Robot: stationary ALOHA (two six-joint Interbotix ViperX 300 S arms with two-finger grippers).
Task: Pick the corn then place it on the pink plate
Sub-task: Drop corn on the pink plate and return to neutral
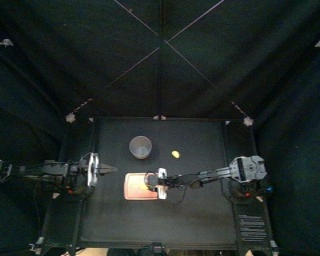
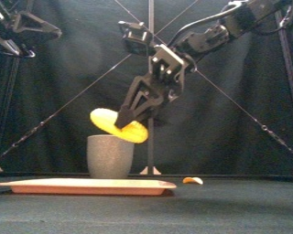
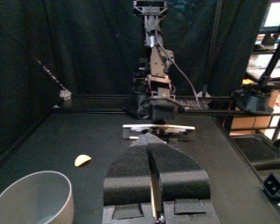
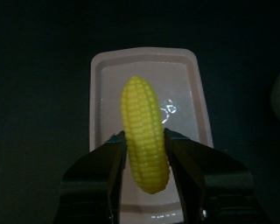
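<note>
The right gripper point(image 2: 131, 119) held the yellow ridged toy corn cob point(image 4: 145, 131) firmly between its jaws, in the air above the flat pink plastic tray point(image 2: 88, 186). The left gripper point(image 3: 154, 144) rested at the table's left side, jaws closed together.

left hand point(image 3: 154, 145): jaws together, at left side | right hand point(image 2: 131, 120): raised, clamping corn point(image 2: 114, 126)
</note>
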